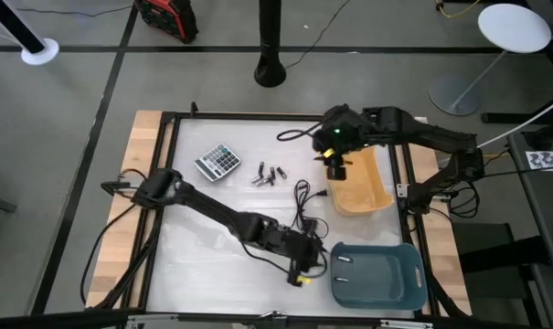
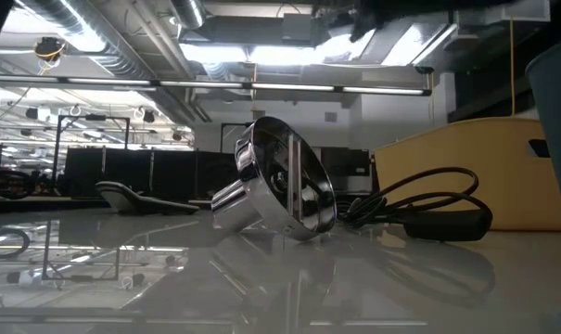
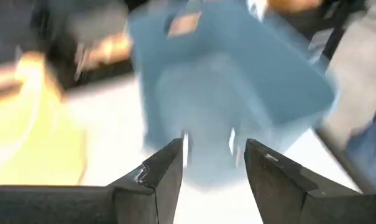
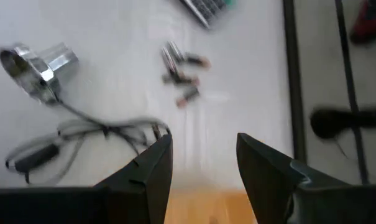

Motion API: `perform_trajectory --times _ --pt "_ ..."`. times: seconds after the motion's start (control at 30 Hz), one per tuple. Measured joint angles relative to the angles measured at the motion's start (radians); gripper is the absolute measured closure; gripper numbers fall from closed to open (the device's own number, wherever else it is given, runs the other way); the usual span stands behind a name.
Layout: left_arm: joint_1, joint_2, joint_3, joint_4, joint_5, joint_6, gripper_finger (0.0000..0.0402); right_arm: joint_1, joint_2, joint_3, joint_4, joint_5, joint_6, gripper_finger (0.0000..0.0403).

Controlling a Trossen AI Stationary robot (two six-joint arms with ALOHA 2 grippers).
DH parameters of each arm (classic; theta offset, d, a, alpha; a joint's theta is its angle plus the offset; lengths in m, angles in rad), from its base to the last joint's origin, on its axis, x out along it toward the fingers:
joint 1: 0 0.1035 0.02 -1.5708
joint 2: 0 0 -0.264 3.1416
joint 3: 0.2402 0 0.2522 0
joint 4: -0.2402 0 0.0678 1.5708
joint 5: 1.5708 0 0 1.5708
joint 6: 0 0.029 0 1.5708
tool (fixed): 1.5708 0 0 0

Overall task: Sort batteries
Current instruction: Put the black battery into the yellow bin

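A small cluster of dark and silvery batteries (image 1: pixel 269 174) (image 4: pixel 181 71) lies on the white table near the calculator. Two more batteries (image 1: pixel 342 269) (image 3: pixel 185 149) lie inside the blue tray (image 1: pixel 390 279) (image 3: pixel 237 81). My left gripper (image 1: pixel 317 262) (image 3: pixel 212 162) hovers open and empty at the blue tray's left side, pointing into it. My right gripper (image 1: pixel 335 169) (image 4: pixel 203 155) is open and empty, above the left edge of the tan tray (image 1: pixel 360 187) (image 4: pixel 200 210), facing the battery cluster.
A calculator (image 1: pixel 218 162) sits at the far left of the mat. A black coiled cable (image 1: pixel 303 206) (image 2: pixel 428 211) and a shiny metal knob-like piece (image 2: pixel 275 181) (image 4: pixel 32 65) lie between the batteries and the trays. Black frame bars (image 1: pixel 409 196) edge the table.
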Motion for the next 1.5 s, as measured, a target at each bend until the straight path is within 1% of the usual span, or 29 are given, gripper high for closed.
perform_trajectory --times 0.13,0.27,0.37,0.43,0.53,0.63,0.7,0.83,0.93,1.17,1.3,1.4,1.5 --pt "0.010 -0.100 0.000 -0.294 -0.045 -0.142 0.0238 0.000 0.001 -0.130 0.196 -0.049 0.007 0.0226" --pt "0.007 -0.171 0.000 -0.560 -0.090 -0.287 0.0238 0.000 0.002 -0.297 0.394 -0.049 0.091 0.0226" --pt "-0.010 -0.214 0.000 -0.741 -0.135 -0.359 0.0238 0.000 0.002 -0.418 0.535 -0.048 0.126 0.0226" --pt "-0.027 -0.237 0.000 -0.849 -0.200 -0.390 0.0238 0.000 0.002 -0.489 0.638 -0.048 0.130 0.0226" --pt "-0.057 -0.257 -0.001 -1.005 -0.339 -0.426 0.0237 0.000 0.002 -0.592 0.818 -0.032 0.180 0.0226" --pt "-0.082 -0.274 -0.006 -1.129 -0.483 -0.500 0.0237 0.000 0.011 -0.684 1.007 -0.011 0.253 0.0226" --pt "-0.096 -0.295 -0.030 -1.188 -0.554 -0.554 0.0237 0.000 0.031 -0.715 1.091 0.015 0.270 0.0226" --pt "-0.124 -0.342 -0.128 -1.256 -0.614 -0.682 0.0237 0.000 0.105 -0.719 1.140 0.115 0.311 0.0226" --pt "-0.147 -0.404 -0.229 -1.258 -0.648 -0.774 0.0237 0.000 0.160 -0.719 1.164 0.145 0.356 0.0226" --pt "-0.187 -0.530 -0.490 -1.224 -0.760 -1.011 0.0237 -0.011 0.261 -0.684 1.152 0.146 0.465 0.0226" --pt "-0.194 -0.570 -0.620 -1.182 -0.786 -1.108 0.0237 -0.025 0.311 -0.635 1.141 0.131 0.507 0.0226" --pt "-0.195 -0.590 -0.693 -1.164 -0.790 -1.158 0.0237 -0.038 0.348 -0.585 1.074 0.129 0.526 0.0226" --pt "-0.195 -0.596 -0.748 -1.143 -0.791 -1.195 0.0237 -0.055 0.385 -0.524 0.966 0.126 0.571 0.0226"
